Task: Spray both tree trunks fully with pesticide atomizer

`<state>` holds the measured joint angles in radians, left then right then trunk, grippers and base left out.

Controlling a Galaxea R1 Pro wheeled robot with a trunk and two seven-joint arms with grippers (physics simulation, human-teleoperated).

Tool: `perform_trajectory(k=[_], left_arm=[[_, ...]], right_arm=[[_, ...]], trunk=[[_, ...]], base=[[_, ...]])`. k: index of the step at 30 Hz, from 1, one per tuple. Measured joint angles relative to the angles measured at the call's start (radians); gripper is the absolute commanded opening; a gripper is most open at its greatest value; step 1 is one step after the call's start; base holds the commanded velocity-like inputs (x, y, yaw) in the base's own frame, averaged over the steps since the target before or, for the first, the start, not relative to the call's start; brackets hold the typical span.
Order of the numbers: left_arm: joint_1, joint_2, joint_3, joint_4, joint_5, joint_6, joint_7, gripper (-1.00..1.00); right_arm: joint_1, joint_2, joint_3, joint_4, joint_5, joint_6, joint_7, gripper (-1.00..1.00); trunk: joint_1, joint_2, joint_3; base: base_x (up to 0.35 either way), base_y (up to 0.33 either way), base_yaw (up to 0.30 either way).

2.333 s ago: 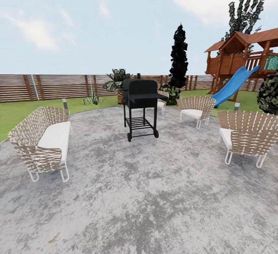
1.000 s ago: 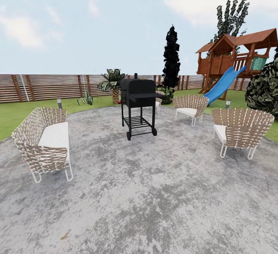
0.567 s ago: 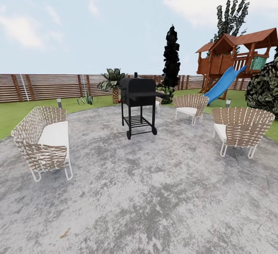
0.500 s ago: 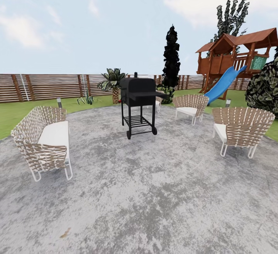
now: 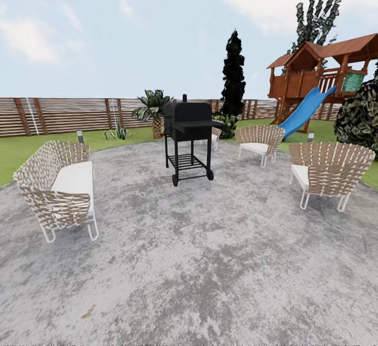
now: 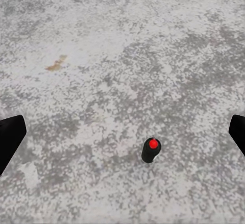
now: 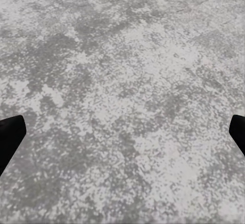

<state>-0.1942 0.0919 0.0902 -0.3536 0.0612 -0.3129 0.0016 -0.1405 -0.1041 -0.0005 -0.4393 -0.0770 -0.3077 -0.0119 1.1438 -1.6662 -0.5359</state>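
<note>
The pesticide atomizer [image 6: 151, 150], a tiny dark sprayer with a red spot on top, stands on the mottled grey paving. My left gripper [image 6: 122, 137] hangs open above it, with one black fingertip at each side edge of the left wrist view and the sprayer between them on the ground below. Over bare paving, my right gripper [image 7: 122, 137] is open and holds nothing. In the head view the garden's green lawn [image 5: 16, 151] and brown slatted fence [image 5: 63, 115] lie beyond the patio. The tree trunks, except the short palm's, are out of view.
A black grill [image 5: 188, 141] stands mid-patio. A wicker sofa [image 5: 58, 191] sits at the left, and wicker chairs [image 5: 325, 173] [image 5: 258, 144] at the right. Behind are a short palm [image 5: 153, 112], a dark cypress [image 5: 232, 75], a playhouse with a blue slide [image 5: 307, 109] and a shrub [image 5: 362, 117].
The whole head picture has shifted: first leftward, then slightly upward, so the camera has moved. The furniture and grill stand where they were.
</note>
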Motion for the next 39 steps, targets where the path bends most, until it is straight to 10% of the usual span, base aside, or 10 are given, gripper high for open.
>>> perform_trajectory(k=[39], left_arm=[[0.000,0.000,-0.001,0.000,-0.007,0.002,0.000,1.00]], right_arm=[[0.000,0.000,0.000,0.000,0.000,0.000,0.000,1.00]], trunk=[[0.150,-0.273,-0.184]], base=[[0.000,0.000,0.000]])
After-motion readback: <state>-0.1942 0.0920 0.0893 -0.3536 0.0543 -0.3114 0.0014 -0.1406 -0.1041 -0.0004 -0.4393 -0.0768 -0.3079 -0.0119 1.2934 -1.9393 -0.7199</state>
